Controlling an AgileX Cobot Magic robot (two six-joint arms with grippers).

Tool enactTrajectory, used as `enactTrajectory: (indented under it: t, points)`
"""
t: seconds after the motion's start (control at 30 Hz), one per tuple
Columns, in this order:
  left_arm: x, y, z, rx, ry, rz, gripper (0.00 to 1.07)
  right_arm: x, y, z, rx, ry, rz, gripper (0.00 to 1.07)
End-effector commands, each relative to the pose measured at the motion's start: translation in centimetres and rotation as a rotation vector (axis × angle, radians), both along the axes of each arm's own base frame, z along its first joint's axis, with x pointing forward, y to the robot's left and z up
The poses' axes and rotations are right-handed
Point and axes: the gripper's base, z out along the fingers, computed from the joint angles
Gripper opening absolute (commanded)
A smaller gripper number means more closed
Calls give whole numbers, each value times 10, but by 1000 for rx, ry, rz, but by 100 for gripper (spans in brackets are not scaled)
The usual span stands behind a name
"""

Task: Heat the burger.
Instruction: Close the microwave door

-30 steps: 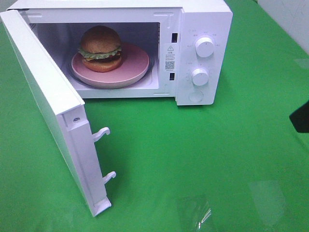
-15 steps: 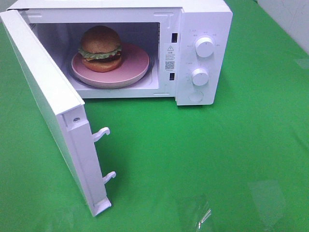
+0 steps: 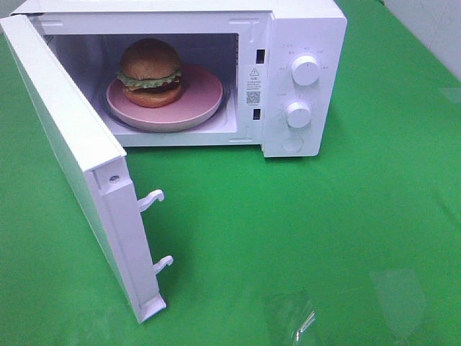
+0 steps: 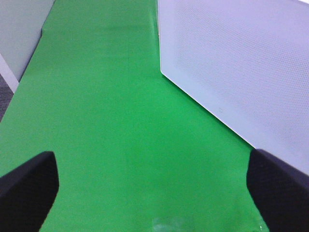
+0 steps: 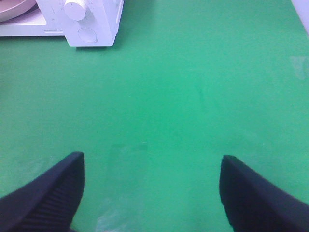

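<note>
- A bright green surface [image 3: 338, 238] fills the scene, and a white microwave [image 3: 302, 29] stands on it.
- The burger [image 3: 150, 72] sits inside the microwave's cavity, towards the hinge side. It is upright with the domed bun on top, so its stack axis is vertical. Lettuce frills out around the middle.
- It rests on a pink plate [image 3: 202, 101], off-centre; the plate's rim behind it is hidden.
- The microwave's door [image 3: 65, 137] is swung wide open, its two latch hooks [image 3: 151, 200] facing the cavity.
- Two knobs [image 3: 306, 71] and a round button [image 3: 292, 144] sit on the microwave's panel. The markings are too small to read.
- The left jaws stand wide apart, empty, beside the door's outer face [image 4: 241, 63].
- The right jaws stand apart, empty, over bare surface in front of the microwave's panel [image 5: 96, 19].
- Neither arm shows in the high view.
</note>
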Motion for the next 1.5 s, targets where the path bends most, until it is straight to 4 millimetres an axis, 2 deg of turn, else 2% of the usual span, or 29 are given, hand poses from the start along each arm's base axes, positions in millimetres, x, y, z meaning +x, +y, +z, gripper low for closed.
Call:
enactTrajectory:
  t: [0.03, 0.17, 0.27, 1.5]
  points:
    - [-2, 0, 0, -5, -26, 0, 98, -8, -1, -1, -3, -42, -7, 76]
    - [-2, 0, 0, -5, -26, 0, 98, -15, -1, 0, 0, -85, -8, 76]
    - [-2, 0, 0, -5, -26, 0, 98, -27, -2, 0, 3, -163, -8, 76]
    - [-2, 0, 0, -6, -25, -1, 98, -27, -2, -1, 1, -163, -6, 76]
